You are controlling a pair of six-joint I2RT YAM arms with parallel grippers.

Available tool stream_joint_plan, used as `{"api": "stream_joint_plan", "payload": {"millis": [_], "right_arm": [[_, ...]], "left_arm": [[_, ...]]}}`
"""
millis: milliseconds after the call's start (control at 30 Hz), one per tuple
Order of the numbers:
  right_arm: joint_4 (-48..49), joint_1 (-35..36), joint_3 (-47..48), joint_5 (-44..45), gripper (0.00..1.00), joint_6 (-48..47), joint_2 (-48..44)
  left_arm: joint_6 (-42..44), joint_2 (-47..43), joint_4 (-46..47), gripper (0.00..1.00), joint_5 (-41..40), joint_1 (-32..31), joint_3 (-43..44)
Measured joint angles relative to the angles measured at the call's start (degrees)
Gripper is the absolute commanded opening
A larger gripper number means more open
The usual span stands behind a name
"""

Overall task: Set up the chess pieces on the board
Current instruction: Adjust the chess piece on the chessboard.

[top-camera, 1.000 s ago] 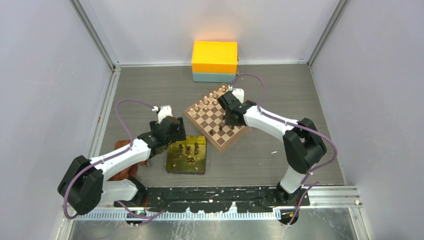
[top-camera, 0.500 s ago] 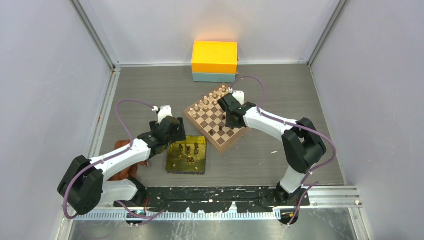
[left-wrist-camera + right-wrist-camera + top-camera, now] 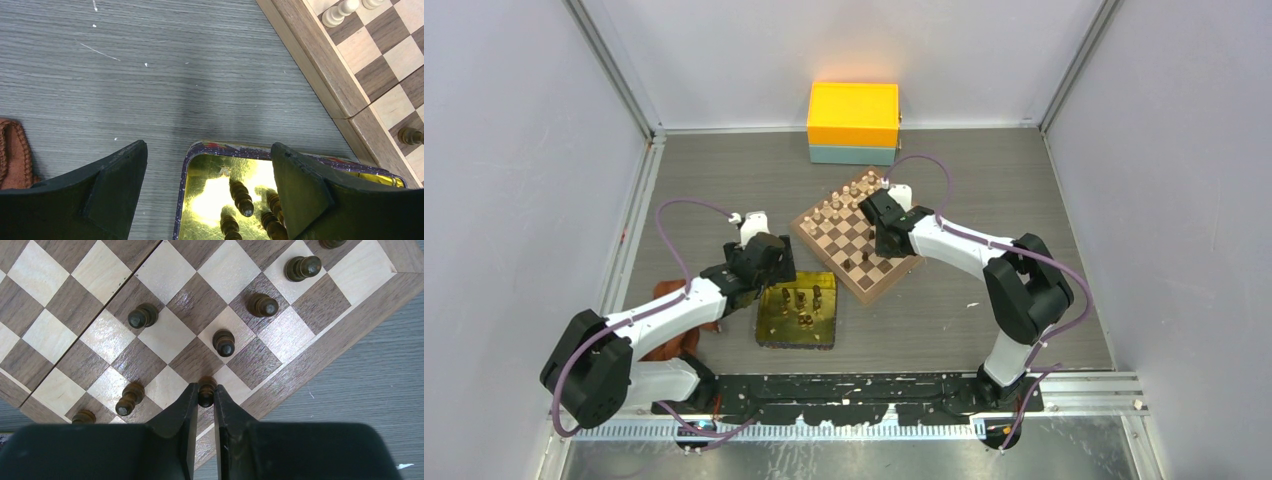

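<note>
My right jaws are drawn narrow at the near edge of the board [image 3: 325, 347] — pinched on one dark chess piece [image 3: 206, 390], which stands upright in the outer row beside the border. Other dark chess pieces [image 3: 223, 342] stand on squares close by. My left jaws gape wide, holding nothing, over the rim of the gold tray [image 3: 197, 148], where more dark pieces [image 3: 241, 196] lie — the tray sits just beside the board on the grey surface [image 3: 150, 75].
</note>
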Motion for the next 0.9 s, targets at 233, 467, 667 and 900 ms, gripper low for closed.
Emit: {"api": "stream_joint_plan", "payload": {"millis": [233, 467, 667, 900], "right_arm": [[0.0, 0.0, 0.0, 0.0, 0.15, 0.0, 0.0], [-0.1, 0.0, 1.3, 0.1, 0.14, -0.1, 0.7], [-0.3, 0.0, 3.3, 0.2, 0.14, -0.3, 2.1], [-0.3, 0.0, 4.0, 0.3, 0.17, -0.3, 2.9]], "left_arm": [[0.0, 0.1, 0.0, 0.93, 0.0, 0.0, 0.0], [0.0, 0.1, 0.0, 0.93, 0.0, 0.0, 0.0], [0.0, 0.1, 0.0, 0.93, 0.0, 0.0, 0.0], [0.0, 0.1, 0.0, 0.94, 0.0, 0.0, 0.0]]}}
